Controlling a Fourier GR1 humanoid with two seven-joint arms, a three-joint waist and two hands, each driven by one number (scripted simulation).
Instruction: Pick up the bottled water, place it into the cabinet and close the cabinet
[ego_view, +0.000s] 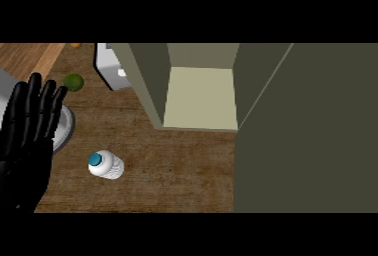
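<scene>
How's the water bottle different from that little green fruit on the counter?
The water bottle is white with a blue cap; the green fruit is plain green. The bottle looks bigger than the fruit. The fruit lies farther back than the bottle. Both rest on the wooden counter.

The left hand (22, 160) is showing over the left edge of the worktop (173, 165), and it is appearing black all over, from the broad palm to the tips; its surface is looking smooth and slightly glossy, with a faint grey sheen running along the length of the fingers (33, 107); the fingers are looking long, slim and rounded at the ends, with thin dark lines marking one off from the next; the palm is reading as one plain dark mass, and any finer detail on it is proving too dark to tell.
</scene>
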